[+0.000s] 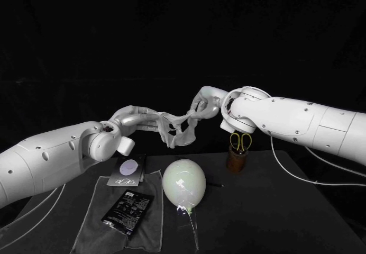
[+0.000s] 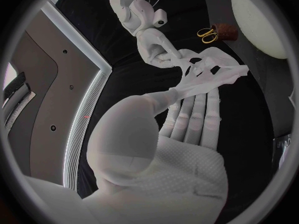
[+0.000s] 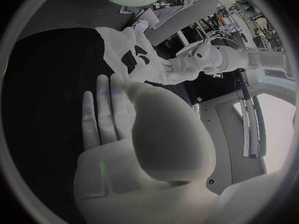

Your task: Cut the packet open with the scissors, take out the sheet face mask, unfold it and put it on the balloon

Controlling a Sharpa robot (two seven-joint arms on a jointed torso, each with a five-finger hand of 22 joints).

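Left robot hand (image 1: pixel 141 117) and right robot hand (image 1: pixel 204 106) are both up in the air above the surface, each clamped on one end of the thin white sheet face mask (image 1: pixel 177 129). It sags between them, partly opened, cut-out holes showing.

Down on the black surface (image 1: pixel 267 211), nearest first: the flat black packet (image 1: pixel 128 210) lies on a grey cloth (image 1: pixel 91 222) at the front left. Just beyond, near the middle, the pale egg-shaped balloon (image 1: pixel 184 182) lies on its side, below the hanging mask. Further back on the right, yellow-handled scissors (image 1: pixel 241 141) stand in a brown cylindrical holder (image 1: pixel 237 161).

That mask looks feather-light, limp and damp. Expect it to cling to itself and to the fingers, and the narrow strips around the holes look easy to tear. The best hold is on the outer rim at opposite sides, easing it apart gently until it spreads flat. The balloon is light and round too, so a careless touch could set it rolling.
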